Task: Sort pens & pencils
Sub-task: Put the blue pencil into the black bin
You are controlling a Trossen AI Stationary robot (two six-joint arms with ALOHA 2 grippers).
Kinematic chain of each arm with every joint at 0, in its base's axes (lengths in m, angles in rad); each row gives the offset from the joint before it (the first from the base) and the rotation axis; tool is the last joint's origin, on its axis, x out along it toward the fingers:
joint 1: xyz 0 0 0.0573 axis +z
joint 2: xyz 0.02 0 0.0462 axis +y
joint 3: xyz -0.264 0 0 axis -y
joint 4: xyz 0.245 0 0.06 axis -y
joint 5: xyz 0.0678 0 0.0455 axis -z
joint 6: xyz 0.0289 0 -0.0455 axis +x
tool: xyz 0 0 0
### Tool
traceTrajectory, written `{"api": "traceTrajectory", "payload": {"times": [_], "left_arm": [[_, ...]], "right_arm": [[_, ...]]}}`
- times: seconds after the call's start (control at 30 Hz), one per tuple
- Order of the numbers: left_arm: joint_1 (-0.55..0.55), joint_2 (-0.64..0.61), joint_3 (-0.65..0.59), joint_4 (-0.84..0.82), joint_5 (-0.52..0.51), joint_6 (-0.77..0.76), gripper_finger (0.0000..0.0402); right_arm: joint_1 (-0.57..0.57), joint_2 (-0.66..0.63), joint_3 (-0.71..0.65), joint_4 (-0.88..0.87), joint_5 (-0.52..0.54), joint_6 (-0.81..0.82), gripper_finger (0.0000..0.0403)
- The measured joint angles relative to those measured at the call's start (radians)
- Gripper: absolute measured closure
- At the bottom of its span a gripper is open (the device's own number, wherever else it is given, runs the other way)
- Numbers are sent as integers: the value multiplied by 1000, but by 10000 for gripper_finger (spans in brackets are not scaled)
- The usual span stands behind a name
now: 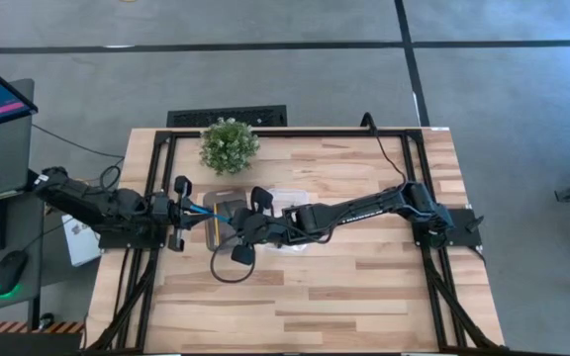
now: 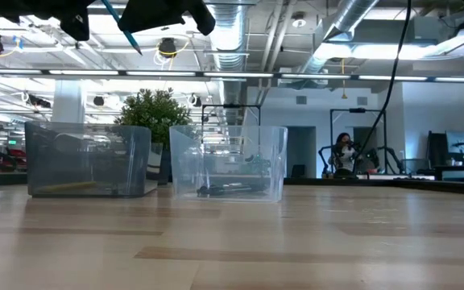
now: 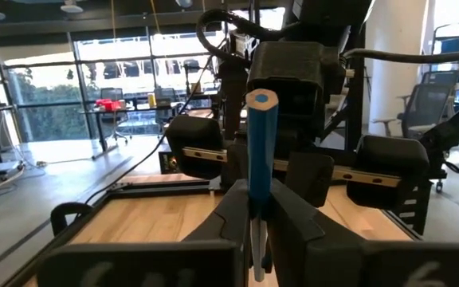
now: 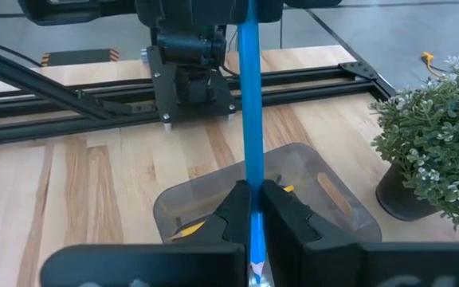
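- table (image 1: 364, 297): a pencil dropped from this height is judged likely to land in the grey bin rather than on the bare wood in the lower half of the high view.
- plant (image 1: 230, 143): it stands just above the bins in the high view, near both arms; it could be brushed by a wide swing.
- grey bin (image 4: 174, 203): it lies left of centre in the high view, below the raised grippers, and a yellow pencil (image 2: 67, 187) already rests in it. it appears to be the pencil bin; it could be nudged or tipped if a gripper is lowered onto its wall.
- clear bin (image 2: 268, 161): it stands just beside the grey one, towards the right in the low view. a release made too far that way would put the pencil among the pens.
- left gripper (image 3: 260, 211): at centre left of the high view, its fingers are seen narrowed onto the blue pencil.
- right gripper (image 4: 252, 199): just right of it there, it is also seen pinched on the same pencil. with both clamped, the pencil could be bent, snapped or wrenched askew if either arm is moved before one grip is let go.
- blue pencil (image 4: 249, 96): it is held in the air between the two grippers, above the grey bin. if both grips are loosened together, it would fall uncontrolled.
- pens (image 2: 228, 189): dark pens lie on the clear bin's floor; their number cannot be told.
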Motion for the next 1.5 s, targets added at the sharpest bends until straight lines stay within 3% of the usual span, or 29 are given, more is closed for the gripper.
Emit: {"api": "traceTrajectory", "payload": {"times": [0.73,1.0,1.27,1.5], "left_arm": [[0,0,0,-1,-37,-1,392],[0,0,0,-6,-43,0,392],[2,0,0,-32,-151,11,392],[2,0,0,-40,-139,-28,391]], "right_arm": [[0,0,0,0,3,6,344],[0,-1,0,-21,2,93,342],[16,-2,0,-48,-19,116,341],[27,-2,0,-171,-13,95,289]]}}
